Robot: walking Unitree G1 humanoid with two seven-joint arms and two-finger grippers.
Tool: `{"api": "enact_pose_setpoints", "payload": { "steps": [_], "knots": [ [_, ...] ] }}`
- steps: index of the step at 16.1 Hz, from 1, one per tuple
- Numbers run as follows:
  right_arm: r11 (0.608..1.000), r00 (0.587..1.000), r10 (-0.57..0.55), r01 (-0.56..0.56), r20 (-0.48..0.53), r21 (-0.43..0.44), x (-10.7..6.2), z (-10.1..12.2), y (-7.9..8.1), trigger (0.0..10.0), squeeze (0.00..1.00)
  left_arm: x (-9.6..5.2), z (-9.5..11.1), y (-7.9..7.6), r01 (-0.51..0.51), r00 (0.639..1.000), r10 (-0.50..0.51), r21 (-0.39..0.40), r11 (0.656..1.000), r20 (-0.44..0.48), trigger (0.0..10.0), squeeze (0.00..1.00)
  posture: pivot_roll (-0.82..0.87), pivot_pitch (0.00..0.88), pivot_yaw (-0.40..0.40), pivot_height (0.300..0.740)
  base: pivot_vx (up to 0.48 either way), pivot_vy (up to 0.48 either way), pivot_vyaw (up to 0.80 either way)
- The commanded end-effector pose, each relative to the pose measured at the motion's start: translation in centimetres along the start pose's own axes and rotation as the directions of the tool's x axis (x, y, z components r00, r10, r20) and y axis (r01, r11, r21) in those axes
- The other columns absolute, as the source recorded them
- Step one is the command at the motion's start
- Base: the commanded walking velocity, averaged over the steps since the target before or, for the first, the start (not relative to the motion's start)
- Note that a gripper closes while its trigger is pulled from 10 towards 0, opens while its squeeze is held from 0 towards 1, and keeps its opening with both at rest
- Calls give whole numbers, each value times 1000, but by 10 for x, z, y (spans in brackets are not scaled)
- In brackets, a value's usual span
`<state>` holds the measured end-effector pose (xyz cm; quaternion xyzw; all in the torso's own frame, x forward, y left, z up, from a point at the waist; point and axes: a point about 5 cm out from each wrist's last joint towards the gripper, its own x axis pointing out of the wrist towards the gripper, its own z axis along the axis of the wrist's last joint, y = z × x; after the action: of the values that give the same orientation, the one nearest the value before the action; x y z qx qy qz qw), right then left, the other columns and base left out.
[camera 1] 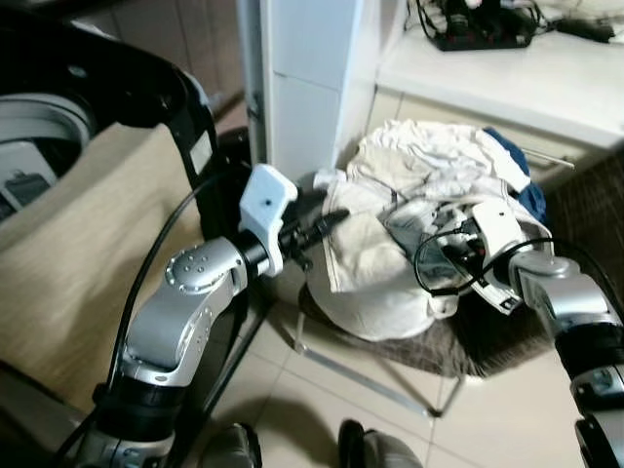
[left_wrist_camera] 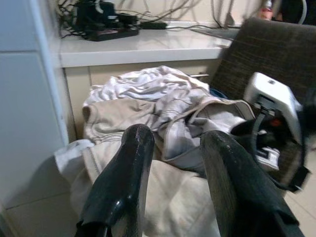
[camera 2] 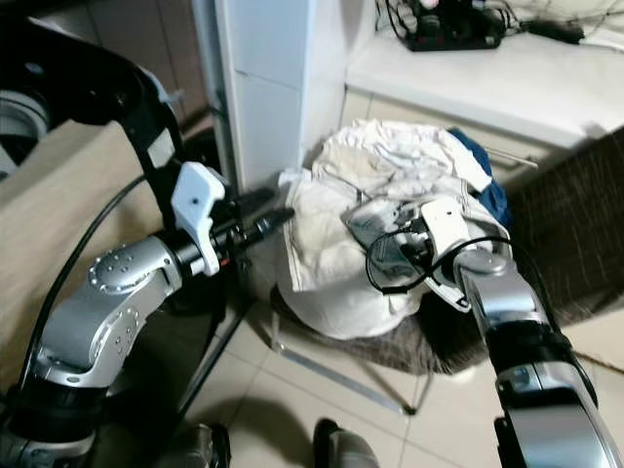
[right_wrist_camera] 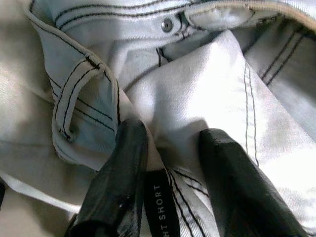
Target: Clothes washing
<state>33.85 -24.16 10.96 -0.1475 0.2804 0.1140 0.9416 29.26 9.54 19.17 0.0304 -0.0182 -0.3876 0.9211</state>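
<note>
Pressing into the pale jeans (right_wrist_camera: 207, 94) on the clothes pile (camera 1: 409, 224), the right gripper (right_wrist_camera: 170, 173) is standing open (fabric between its 2 fingers). The left gripper (left_wrist_camera: 173, 173) is hovering open just left of the pile.

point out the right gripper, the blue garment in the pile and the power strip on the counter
right gripper (right_wrist_camera: 168, 163), right wrist view, midway between its fingertips
blue garment (camera 1: 529, 198), left eye view, its exposed edge
power strip (camera 1: 483, 39), left eye view, its black body

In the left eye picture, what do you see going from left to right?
Washing machine → beige cloth → left end effector → pile of clothes → right end effector → dark woven chair.
</note>
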Motion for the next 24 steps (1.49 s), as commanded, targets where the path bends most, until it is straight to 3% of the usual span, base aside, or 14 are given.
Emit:
{"api": "enact_pose_setpoints", "payload": {
  "steps": [1, 6, 10, 11, 12, 14, 15, 17, 19, 21, 22, 23, 24],
  "knots": [
    [999, 1000, -31, 31, -7, 13, -6, -4, -9, 0, 0, -1, 5, 0, -16, 1000, 16, 11, 1000, 21, 10000, 0, -107, 267, -33, 740, 0, 0, 0],
    [992, 983, -128, 126, 135, 22, -18, 18, -19, 0, 0, -3, 9, 2, -76, 996, 76, 1, 997, 43, 10000, 0, -108, 282, -31, 740, 0, 0, 0],
    [988, 973, -152, 150, 172, 26, -20, 24, -24, 0, 0, -1, 10, 7, -160, 986, 161, -19, 987, 52, 10000, 0, -110, 264, -34, 740, 0, 0, 0],
    [986, 974, -161, 165, 158, -9, -20, 23, -24, 9961, 0, 0, 5, 10, -222, 975, 224, -76, 972, 7, 10000, 0, -112, 244, -35, 740, 0, 0, 0],
    [985, 973, -166, 171, 161, -20, -19, 23, -23, 10000, 0, 0, 3, 11, -244, 970, 244, -102, 964, -13, 10000, 0, -113, 228, -35, 740, 0, 0, 0],
    [986, 949, -162, 169, 270, -3, -19, 35, -20, 10000, 0, -3, 0, 16, -327, 944, 329, -111, 938, 1, 10000, 0, -112, 197, -35, 740, 0, 0, 0],
    [983, 933, -181, 181, 311, 30, -22, 39, -21, 10000, 1000, -5, -1, 17, -341, 939, 344, -124, 932, 4, 10000, 0, -112, 166, -37, 740, 0, 0, 0],
    [980, 917, -197, 185, 346, 67, -25, 42, -23, 10000, 1000, -7, -3, 18, -351, 934, 356, -173, 920, 2, 10000, 0, -112, 132, -36, 740, 0, 0, 0],
    [975, 897, -224, 209, 382, 80, -31, 45, -25, 10000, 1000, -11, -7, 20, -374, 926, 377, -169, 912, -16, 10000, 0, -116, 104, -26, 740, 0, 0, 0],
    [943, 848, -327, 264, 417, 203, -40, 48, -31, 10000, 1000, -12, -11, 21, -389, 920, 389, -178, 904, -38, 10000, 0, -110, 70, -25, 740, 0, 0, 0],
    [930, 813, -367, 317, 453, 185, -48, 52, -28, 10000, 796, -10, -7, 19, -380, 924, 382, -147, 913, -16, 10000, 0, -108, 57, -28, 740, 0, 0, 0],
    [920, 796, -389, 362, 463, 151, -54, 52, -19, 10000, 0, -9, -3, 18, -386, 921, 390, -116, 915, 13, 10000, 0, -108, 46, -33, 740, 0, 0, 0],
    [941, 794, -326, 322, 513, 100, -62, 53, 6, 10000, 0, -7, 1, 16, -374, 924, 379, -90, 923, 53, 10000, 0, -109, 30, -38, 740, 0, 0, 0]
  ]
}}
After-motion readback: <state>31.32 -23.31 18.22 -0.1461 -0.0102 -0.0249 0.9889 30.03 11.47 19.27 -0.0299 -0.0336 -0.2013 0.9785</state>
